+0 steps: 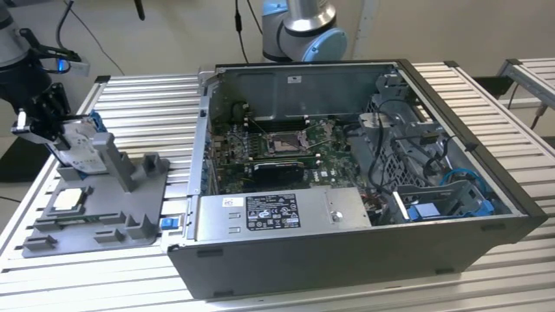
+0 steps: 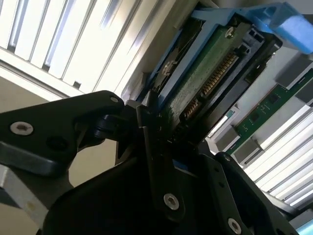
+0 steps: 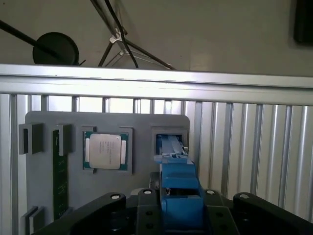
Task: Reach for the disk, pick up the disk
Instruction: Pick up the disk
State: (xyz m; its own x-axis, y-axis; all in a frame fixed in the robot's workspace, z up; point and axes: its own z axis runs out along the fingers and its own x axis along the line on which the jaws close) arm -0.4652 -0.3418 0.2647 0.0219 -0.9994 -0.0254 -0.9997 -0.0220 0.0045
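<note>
The disk (image 1: 84, 151), silver-grey with a white label in a blue carrier, stands on edge over the grey fixture (image 1: 104, 214) at the exterior view's left. My gripper (image 1: 62, 138) comes down on it from above and is shut on it. In the second wrist view the disk's green circuit side (image 2: 205, 73) and blue frame run out from between the black fingers (image 2: 149, 142). In the first wrist view the blue carrier (image 3: 180, 188) sits between the fingers, above an open slot (image 3: 170, 139) in the fixture.
A square silver chip (image 1: 69, 199) (image 3: 104, 151) and a memory stick (image 3: 59, 171) lie in the fixture. The open computer case (image 1: 347, 260) stands to the exterior view's right, with a blue bracket (image 1: 425, 211) inside. Another arm's base (image 1: 303, 26) stands behind it.
</note>
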